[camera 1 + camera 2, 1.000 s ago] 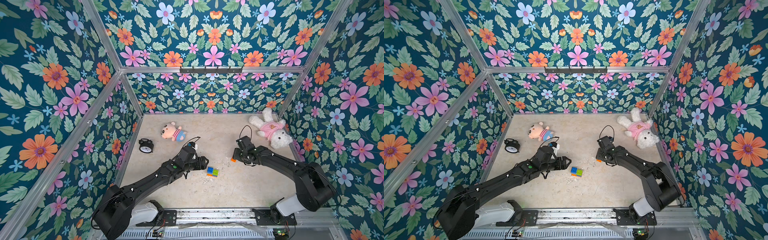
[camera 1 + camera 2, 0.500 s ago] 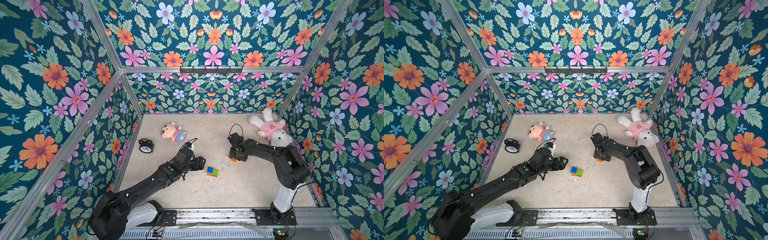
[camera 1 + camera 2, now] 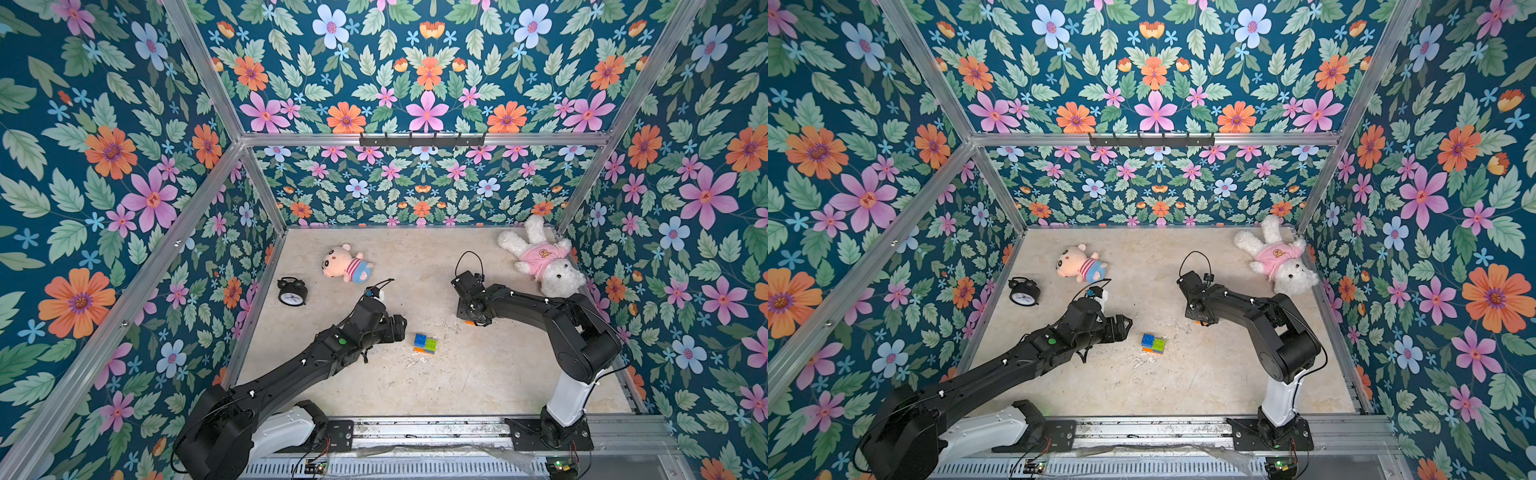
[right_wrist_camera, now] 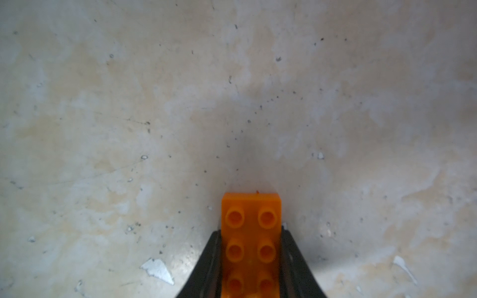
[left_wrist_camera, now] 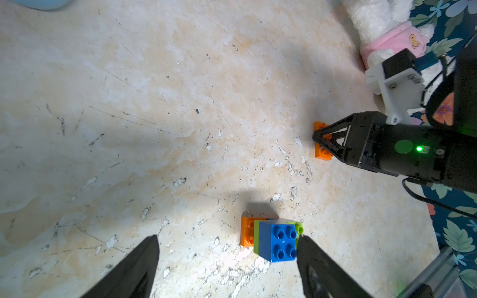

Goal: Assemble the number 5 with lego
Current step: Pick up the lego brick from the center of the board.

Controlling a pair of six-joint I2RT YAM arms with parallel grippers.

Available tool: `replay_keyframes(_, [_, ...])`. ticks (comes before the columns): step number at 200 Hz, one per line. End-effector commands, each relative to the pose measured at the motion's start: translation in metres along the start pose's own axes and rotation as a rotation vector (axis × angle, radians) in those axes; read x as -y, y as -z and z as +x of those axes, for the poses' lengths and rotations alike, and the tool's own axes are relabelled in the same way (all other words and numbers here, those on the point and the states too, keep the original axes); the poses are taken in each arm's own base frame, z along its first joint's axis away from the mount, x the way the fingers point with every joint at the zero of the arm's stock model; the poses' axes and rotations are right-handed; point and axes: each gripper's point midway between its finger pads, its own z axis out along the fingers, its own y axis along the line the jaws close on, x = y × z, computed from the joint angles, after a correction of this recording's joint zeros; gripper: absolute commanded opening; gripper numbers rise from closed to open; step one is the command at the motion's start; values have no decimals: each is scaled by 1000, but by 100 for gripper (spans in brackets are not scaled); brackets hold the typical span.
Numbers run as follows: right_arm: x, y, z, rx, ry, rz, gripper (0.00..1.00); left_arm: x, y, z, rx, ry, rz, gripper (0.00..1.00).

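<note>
Wrist cam, unlike top: R gripper (image 4: 251,232) clamps orange brick (image 4: 251,206); L gripper (image 5: 227,237) spread, empty.

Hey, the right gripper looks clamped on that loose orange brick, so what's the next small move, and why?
Probably lift it a little, straight up. The right gripper pinches both long sides of the orange brick, which appears to lie flat on the table, apart from the partial stack.

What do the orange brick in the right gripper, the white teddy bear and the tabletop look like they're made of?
The orange brick: hard moulded plastic, smooth, slightly glossy; crisp round studs.
The white teddy bear: fluffy plush pile, pink cloth shirt.
The tabletop: matte beige, stone-patterned surface, perhaps a coated board; chips and scratches show white.
</note>
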Motion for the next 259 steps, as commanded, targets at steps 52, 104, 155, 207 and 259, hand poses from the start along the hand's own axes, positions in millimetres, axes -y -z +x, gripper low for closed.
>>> replay_keyframes(52, [-16,35,19,-80,213,-182,23,-13,2,8,1,27,-35,88])
replay_keyframes(104, [-1,26,63,-237,373,-137,27,-16,4,8,8,35,-48,88])
replay_keyframes(155, [6,32,78,-301,393,-113,46,-18,3,9,5,39,-56,88])
replay_keyframes(207, [7,34,74,-293,382,-97,50,-18,0,11,-4,36,-56,88])
replay_keyframes(259, [1,22,68,-263,368,-91,50,-21,1,13,-9,31,-64,88])
